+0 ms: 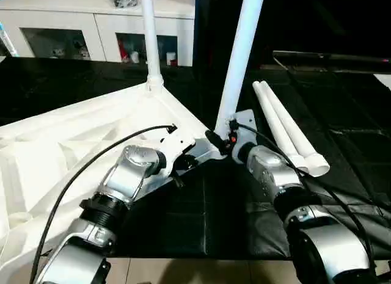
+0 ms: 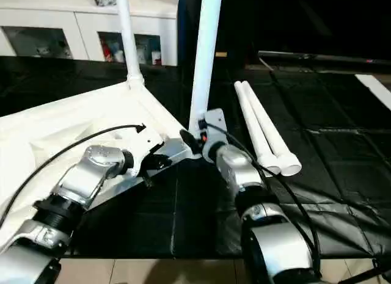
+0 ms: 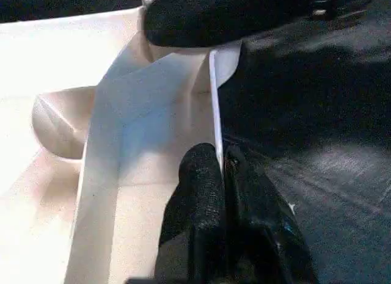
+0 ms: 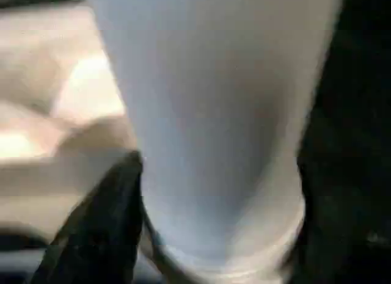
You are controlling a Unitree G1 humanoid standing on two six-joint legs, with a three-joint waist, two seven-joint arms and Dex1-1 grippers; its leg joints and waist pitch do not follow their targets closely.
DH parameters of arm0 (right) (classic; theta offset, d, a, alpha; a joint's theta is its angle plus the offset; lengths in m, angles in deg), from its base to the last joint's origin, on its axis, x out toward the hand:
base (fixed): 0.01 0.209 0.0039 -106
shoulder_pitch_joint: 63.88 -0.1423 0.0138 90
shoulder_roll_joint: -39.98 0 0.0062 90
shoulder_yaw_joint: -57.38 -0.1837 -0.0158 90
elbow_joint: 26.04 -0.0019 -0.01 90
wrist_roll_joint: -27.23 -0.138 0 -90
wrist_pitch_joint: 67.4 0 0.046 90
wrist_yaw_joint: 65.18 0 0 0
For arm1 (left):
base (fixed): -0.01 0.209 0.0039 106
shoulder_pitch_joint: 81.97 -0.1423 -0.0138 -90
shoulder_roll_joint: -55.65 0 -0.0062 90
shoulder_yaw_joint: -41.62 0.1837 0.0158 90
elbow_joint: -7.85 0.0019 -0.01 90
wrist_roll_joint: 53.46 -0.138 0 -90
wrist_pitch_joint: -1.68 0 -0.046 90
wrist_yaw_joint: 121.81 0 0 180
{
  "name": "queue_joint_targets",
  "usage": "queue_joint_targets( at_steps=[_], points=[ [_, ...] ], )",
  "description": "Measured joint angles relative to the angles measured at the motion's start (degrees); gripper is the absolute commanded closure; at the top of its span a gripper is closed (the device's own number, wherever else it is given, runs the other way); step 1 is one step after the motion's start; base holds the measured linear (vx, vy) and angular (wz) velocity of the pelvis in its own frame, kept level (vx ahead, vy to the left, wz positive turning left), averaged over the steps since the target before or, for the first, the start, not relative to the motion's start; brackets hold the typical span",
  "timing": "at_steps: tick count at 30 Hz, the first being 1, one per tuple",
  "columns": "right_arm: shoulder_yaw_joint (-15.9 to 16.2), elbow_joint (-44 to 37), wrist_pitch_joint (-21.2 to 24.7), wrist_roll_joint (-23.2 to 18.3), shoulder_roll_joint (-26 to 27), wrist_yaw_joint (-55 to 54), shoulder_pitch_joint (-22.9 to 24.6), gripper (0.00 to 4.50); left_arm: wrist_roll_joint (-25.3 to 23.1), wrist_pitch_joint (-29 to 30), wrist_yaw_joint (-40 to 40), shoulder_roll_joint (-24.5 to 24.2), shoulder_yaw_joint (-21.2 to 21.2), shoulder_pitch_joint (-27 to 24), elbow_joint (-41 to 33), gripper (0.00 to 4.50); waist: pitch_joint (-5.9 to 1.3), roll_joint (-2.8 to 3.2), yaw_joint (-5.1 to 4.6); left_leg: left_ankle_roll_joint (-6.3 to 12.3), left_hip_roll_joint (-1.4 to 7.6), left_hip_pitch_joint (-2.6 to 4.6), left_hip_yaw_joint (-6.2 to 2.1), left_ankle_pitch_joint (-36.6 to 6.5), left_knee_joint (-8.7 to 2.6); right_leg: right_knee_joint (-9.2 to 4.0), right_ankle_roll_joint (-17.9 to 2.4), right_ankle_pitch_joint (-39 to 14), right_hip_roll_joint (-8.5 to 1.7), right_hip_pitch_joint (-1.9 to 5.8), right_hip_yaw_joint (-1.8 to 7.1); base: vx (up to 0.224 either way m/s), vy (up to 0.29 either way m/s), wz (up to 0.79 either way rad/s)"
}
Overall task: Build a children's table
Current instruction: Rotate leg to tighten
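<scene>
Black padded mat (image 1: 244,217) covers the work surface, w/ a white glass-door cabinet (image 1: 91,27) at the back. My left gripper (image 3: 221,174) is clenched on the thin rim of the children's table (image 1: 55,156), near its corner. My right gripper (image 1: 221,142) sits at the base of the near leg (image 1: 239,58); one black finger (image 4: 104,217) shows beside the leg's foot, but I can't tell if it's gripping. Table lies upside down on the mat: white rectangular top, ribbed framed underside facing up. Two round tapered legs stand upright at corners, near one and far leg (image 1: 149,36). Two loose legs (image 1: 287,128) lie side by side on the mat, just right of my right arm.
</scene>
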Motion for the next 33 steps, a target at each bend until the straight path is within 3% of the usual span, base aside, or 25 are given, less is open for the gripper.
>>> queue_joint_targets(
  at_steps=[4, 5, 6, 12, 16, 20, 28, 33],
  points=[
    [0.13, -3.23, -1.45, -0.80, -2.24, 6.21, 4.03, 0.58, 0.17, -5.28, 3.85, -1.87, 0.78, 0.92, 2.32, 4.50, 0.01, 0.03, 0.43, 0.00, 0.02, -0.48, 0.03, 0.00, 0.01, 0.01, -0.04, 0.03, 0.02, -0.46, 0.00, 0.000, 0.000, 0.00],
    [0.21, -3.94, -1.69, -0.98, -2.80, 7.42, 4.65, 0.58, 0.18, -6.15, 4.54, -2.04, 0.94, 1.07, 2.64, 4.50, 0.01, 0.03, 0.50, 0.00, 0.03, -0.51, 0.03, -0.01, 0.01, 0.01, -0.04, 0.03, 0.02, -0.49, -0.02, 0.000, 0.000, 0.00],
    [0.59, -5.58, -1.81, -1.17, -3.90, 9.45, 5.76, 0.31, 0.30, -7.30, 5.88, -2.41, 1.11, 1.10, 2.92, 4.50, 0.02, 0.04, 0.70, -0.01, 0.03, -0.57, 0.03, -0.02, 0.02, 0.01, -0.06, 0.00, 0.02, -0.52, -0.03, 0.000, 0.000, 0.00],
    [1.97, -13.85, -1.43, -2.72, -11.16, 22.29, 12.22, 0.09, 0.81, -14.88, 12.74, -5.99, 3.00, 1.87, 5.58, 4.50, 0.09, 0.15, 1.44, 0.02, 0.03, -0.64, 0.06, -0.04, 0.09, -0.05, -0.09, 0.00, 0.01, -0.52, -0.04, 0.000, 0.000, 0.00],
    [2.37, -18.15, -0.39, -3.42, -15.52, 28.99, 13.75, 0.09, 0.66, -18.12, 15.31, -7.62, 3.27, 2.66, 8.28, 4.50, 0.11, 0.18, 1.47, 0.01, 0.07, -0.47, 0.09, -0.03, 0.11, 0.08, -0.10, 0.02, 0.01, -0.48, -0.04, 0.000, 0.000, 0.00],
    [5.37, -24.05, 2.06, -3.41, -20.23, 37.80, 14.61, 0.09, 0.65, -23.40, 19.03, -9.00, 3.79, 3.27, 10.65, 4.50, 0.12, 0.20, 1.84, 0.02, 0.10, -0.45, 0.09, -0.03, 0.10, 0.10, -0.08, 0.00, 0.03, -0.47, -0.06, 0.000, 0.000, 0.00],
    [8.54, -23.26, 1.68, -1.98, -18.12, 40.00, 11.54, 0.09, 0.72, -27.66, 25.15, -10.76, 5.58, 3.51, 10.62, 4.50, 0.12, 0.20, 2.34, 0.01, 0.09, -0.50, 0.10, -0.03, 0.21, 0.12, -0.10, 0.01, 0.00, -0.46, -0.05, 0.000, 0.000, 0.00],
    [9.74, -23.28, 3.97, -2.27, -16.96, 43.18, 10.49, 0.09, 0.70, -29.94, 26.94, -10.63, 6.43, 3.58, 10.70, 4.50, 0.12, 0.19, 3.53, 0.02, 0.09, -0.50, 0.11, -0.04, 0.32, 0.17, -0.10, 0.01, -0.01, -0.42, -0.04, 0.000, 0.000, 0.00]
  ],
)
